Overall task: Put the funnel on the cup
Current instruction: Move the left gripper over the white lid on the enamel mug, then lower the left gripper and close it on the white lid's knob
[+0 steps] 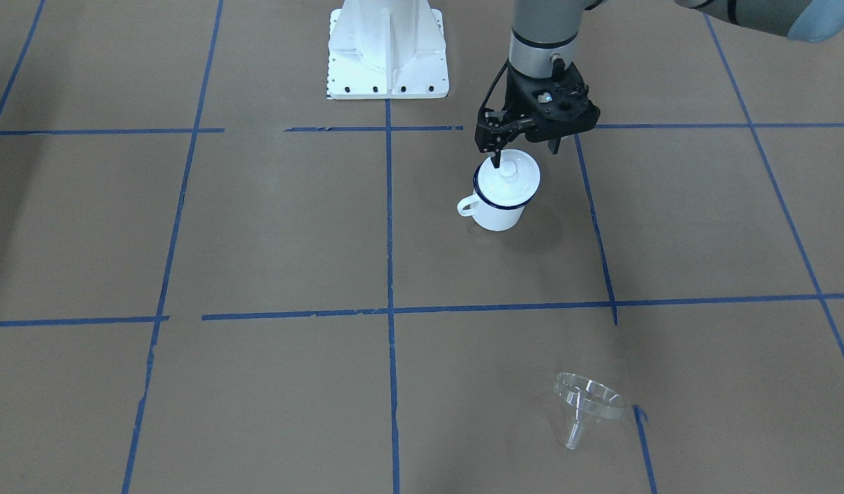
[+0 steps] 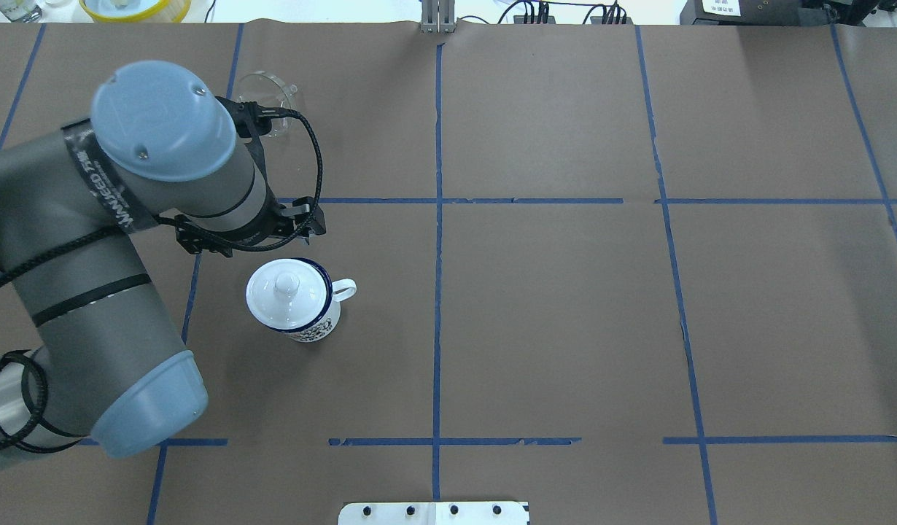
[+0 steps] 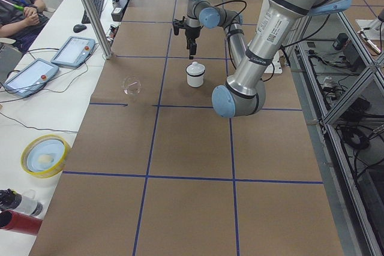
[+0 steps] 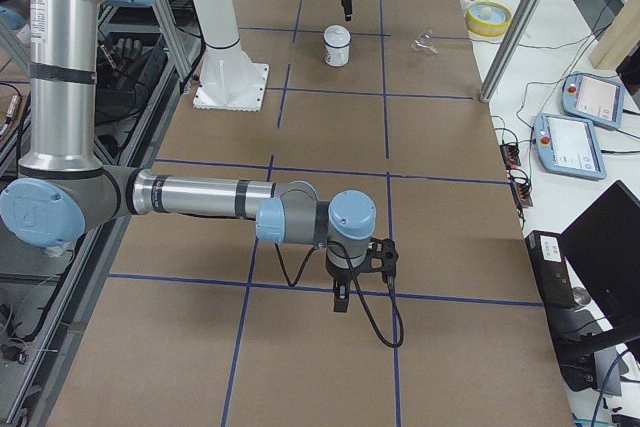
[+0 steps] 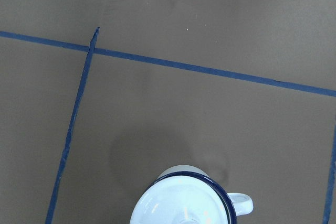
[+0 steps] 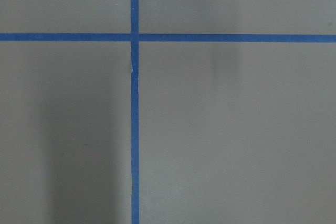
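Note:
The cup, a white enamel mug with a dark blue rim, stands on the table with a round white knobbed lid on it. It also shows in the overhead view and at the bottom of the left wrist view. The clear funnel lies on its side, far from the cup on the operators' side; my left arm partly covers it in the overhead view. My left gripper hangs open and empty just above the lid. My right gripper is far away over bare table; it is open.
The robot's white base plate stands behind the cup. Blue tape lines cross the brown table cover. A yellow-rimmed bowl, tablets and an operator are beyond the table's far edge.

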